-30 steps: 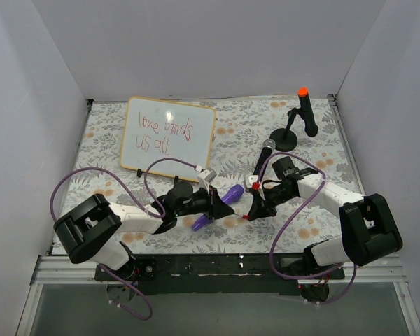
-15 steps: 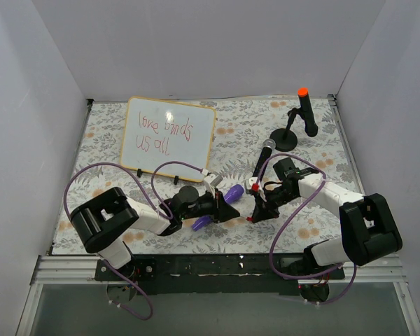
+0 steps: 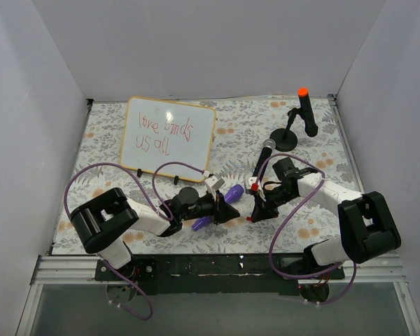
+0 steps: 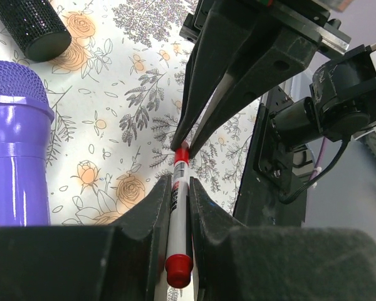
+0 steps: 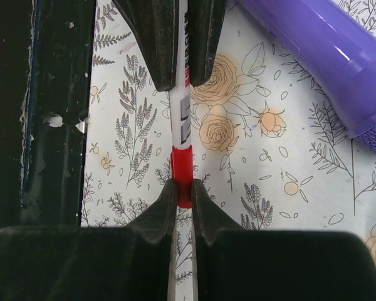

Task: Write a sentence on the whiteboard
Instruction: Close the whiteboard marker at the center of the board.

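The whiteboard (image 3: 169, 138) lies at the back left with the red sentence (image 3: 164, 133) written on it. Near the table's front, both grippers meet tip to tip over the flowered cloth. My left gripper (image 4: 178, 182) is shut on the white barrel of a red marker (image 4: 177, 207). My right gripper (image 5: 183, 185) is shut on the marker's red cap (image 5: 182, 164), which sits on the far end of the barrel (image 5: 181, 119). In the top view the left gripper (image 3: 232, 211) and right gripper (image 3: 254, 212) nearly touch.
A purple microphone (image 3: 229, 194) lies just behind the left gripper and fills the left edge (image 4: 15, 144) of its wrist view. A black microphone (image 3: 262, 155) lies behind the right gripper. An orange-tipped microphone on a stand (image 3: 304, 112) is at the back right.
The left arm's elbow has swung in toward the right. Both grippers have stayed almost in place, still shut on the marker's two ends.
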Robot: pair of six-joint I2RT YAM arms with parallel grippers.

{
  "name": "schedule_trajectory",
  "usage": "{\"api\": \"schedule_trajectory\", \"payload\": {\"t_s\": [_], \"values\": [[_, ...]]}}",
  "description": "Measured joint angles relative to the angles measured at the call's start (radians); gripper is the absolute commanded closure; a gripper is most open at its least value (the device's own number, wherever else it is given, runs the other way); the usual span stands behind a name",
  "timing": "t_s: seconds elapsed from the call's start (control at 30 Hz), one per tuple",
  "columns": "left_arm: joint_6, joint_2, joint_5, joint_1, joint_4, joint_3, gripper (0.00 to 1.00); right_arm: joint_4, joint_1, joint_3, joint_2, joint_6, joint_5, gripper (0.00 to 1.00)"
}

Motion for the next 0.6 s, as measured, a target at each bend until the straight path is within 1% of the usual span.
{"api": "schedule_trajectory", "payload": {"t_s": [0.23, 0.37, 0.6], "values": [[0.047, -0.001, -0.002, -0.004, 0.023, -0.010, 1.00, 0.008, 0.001, 0.000, 0.011, 0.000, -0.008, 0.84], [0.061, -0.001, -0.001, -0.006, 0.046, -0.022, 1.00, 0.009, 0.004, 0.000, 0.015, 0.000, -0.014, 0.79], [0.074, 0.004, 0.006, -0.008, 0.078, -0.038, 1.00, 0.010, 0.007, 0.000, 0.029, 0.000, -0.029, 0.77]]}}
